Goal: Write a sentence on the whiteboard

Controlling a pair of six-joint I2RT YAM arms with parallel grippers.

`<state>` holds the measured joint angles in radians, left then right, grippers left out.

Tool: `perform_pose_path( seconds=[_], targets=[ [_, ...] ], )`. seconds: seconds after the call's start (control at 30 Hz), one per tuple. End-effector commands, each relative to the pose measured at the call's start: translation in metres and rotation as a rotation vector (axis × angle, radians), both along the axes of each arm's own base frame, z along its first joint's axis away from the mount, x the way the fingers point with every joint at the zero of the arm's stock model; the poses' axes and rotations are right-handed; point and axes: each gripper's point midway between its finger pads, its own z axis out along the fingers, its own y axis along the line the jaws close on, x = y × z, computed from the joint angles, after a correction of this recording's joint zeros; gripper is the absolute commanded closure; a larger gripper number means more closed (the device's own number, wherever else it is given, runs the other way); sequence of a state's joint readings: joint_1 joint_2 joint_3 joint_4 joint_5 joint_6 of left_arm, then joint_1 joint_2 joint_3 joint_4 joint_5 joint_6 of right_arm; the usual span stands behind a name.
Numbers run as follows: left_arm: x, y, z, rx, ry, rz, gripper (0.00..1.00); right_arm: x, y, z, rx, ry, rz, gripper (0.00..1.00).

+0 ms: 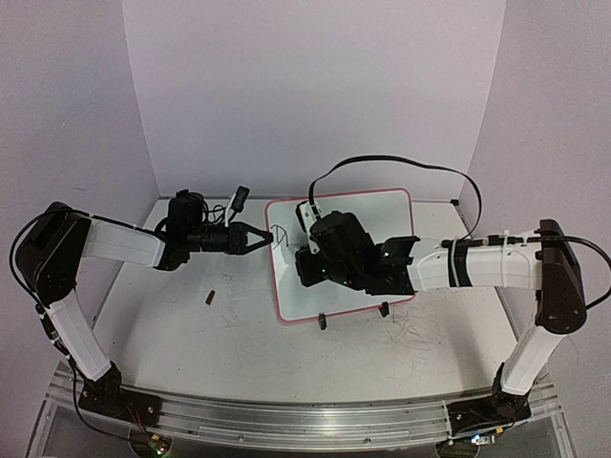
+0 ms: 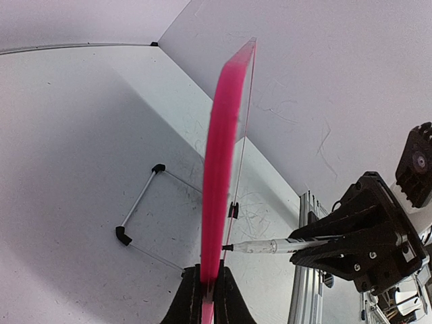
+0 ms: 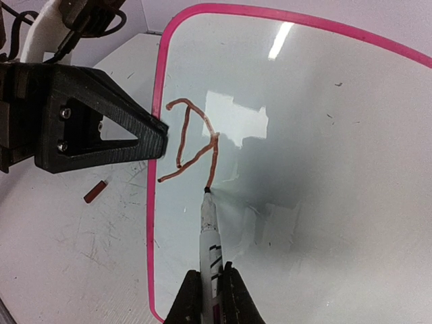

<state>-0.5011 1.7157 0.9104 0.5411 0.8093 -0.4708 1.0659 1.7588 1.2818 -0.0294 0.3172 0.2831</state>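
Note:
The whiteboard (image 1: pixel 368 208) with its pink frame stands tilted on the table, and my left gripper (image 1: pixel 265 239) is shut on its left edge. In the left wrist view the pink edge (image 2: pixel 220 162) runs up from between my left gripper's (image 2: pixel 208 287) jaws. My right gripper (image 3: pixel 210 287) is shut on a white marker (image 3: pixel 210 233), whose tip touches the board (image 3: pixel 324 169). Of the sentence, only a few joined reddish-brown strokes (image 3: pixel 196 138) show near the board's left edge, ending at the tip. From above, the right gripper (image 1: pixel 302 258) hovers over the board's left half.
A small dark red cap (image 1: pixel 209 297) lies on the table left of the board. Black clip feet (image 1: pixel 323 322) hold the board's near edge. A wire stand (image 2: pixel 138 209) sits behind the board. A black cable (image 1: pixel 401 164) arcs over the board's far edge.

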Motion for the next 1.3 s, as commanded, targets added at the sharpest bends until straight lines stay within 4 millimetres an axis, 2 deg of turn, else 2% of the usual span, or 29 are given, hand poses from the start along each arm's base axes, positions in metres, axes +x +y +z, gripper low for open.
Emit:
perform_pose_path(
  seconds=[0.0, 0.5, 0.73, 0.9, 1.03, 1.27],
  targets=[
    [0.000, -0.001, 0.026, -0.029, -0.045, -0.004, 1.00, 0.013, 0.001, 0.026, 0.019, -0.063, -0.038, 1.00],
    [0.000, -0.001, 0.027, -0.030, -0.047, -0.005, 1.00, 0.023, -0.002, 0.031, 0.016, -0.082, -0.063, 1.00],
    [0.000, -0.001, 0.028, -0.031, -0.048, -0.005, 1.00, 0.026, -0.011, 0.035, 0.027, -0.087, -0.106, 1.00],
    [0.000, -0.001, 0.028, -0.031, -0.049, -0.004, 1.00, 0.021, -0.011, 0.044, 0.050, -0.085, -0.079, 1.00],
    [0.000, -0.001, 0.027, -0.030, -0.047, -0.005, 1.00, 0.007, -0.013, 0.053, 0.089, -0.097, -0.019, 1.00],
    [0.001, -0.001, 0.025, -0.028, -0.042, -0.005, 1.00, 0.006, -0.012, 0.042, 0.085, -0.084, -0.012, 1.00]
  ],
)
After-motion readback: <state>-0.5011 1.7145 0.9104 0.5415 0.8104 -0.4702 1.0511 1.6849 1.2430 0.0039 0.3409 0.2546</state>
